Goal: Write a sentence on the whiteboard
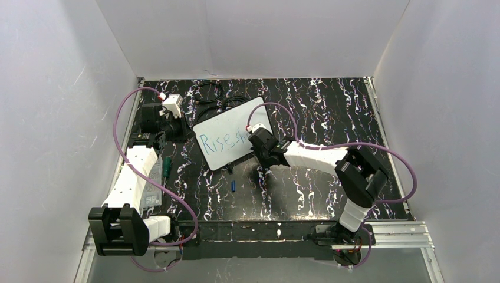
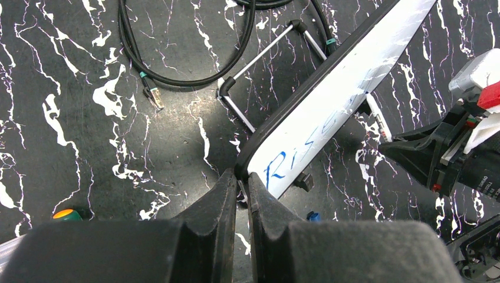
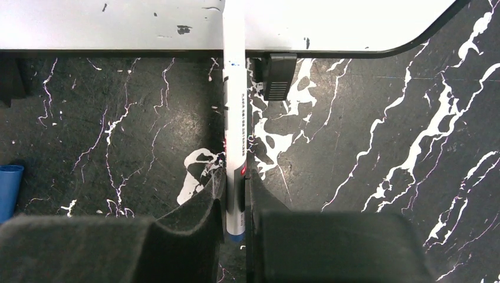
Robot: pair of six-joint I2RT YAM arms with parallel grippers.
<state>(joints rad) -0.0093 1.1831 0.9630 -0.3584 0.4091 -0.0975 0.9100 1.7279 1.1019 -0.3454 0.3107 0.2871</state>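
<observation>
From the top camera, the whiteboard is sitting near the middle of the black marbled surface, skewed so that its long side is running from 8 o'clock toward 2 o'clock. The sentence, blue lettering reading "Rise sh", is crossing most of the board's width. The left tool is meeting the board's 9 o'clock corner. The right tool is hanging over the 4 o'clock edge and covering where the lettering ends. A small blue cap is lying on the surface at 6 o'clock from the board, and dark cables are coiling at its 12 o'clock.

From the left wrist camera, the left tool is pinching the near corner of the whiteboard, its fingers drawn almost together on the dark rim. The board is leaning at a tilt and stretching away toward 1 o'clock, with "Rise" of the sentence showing in blue. A wire stand is sitting behind it at 11 o'clock.

From the right wrist camera, the right tool is clamping a white-bodied marker that is pointing to 12 o'clock. Its front end is overlapping the lower edge of the whiteboard. The tip is running out of frame, so I cannot tell whether it is touching. The cap is peeking in at 9 o'clock.
</observation>
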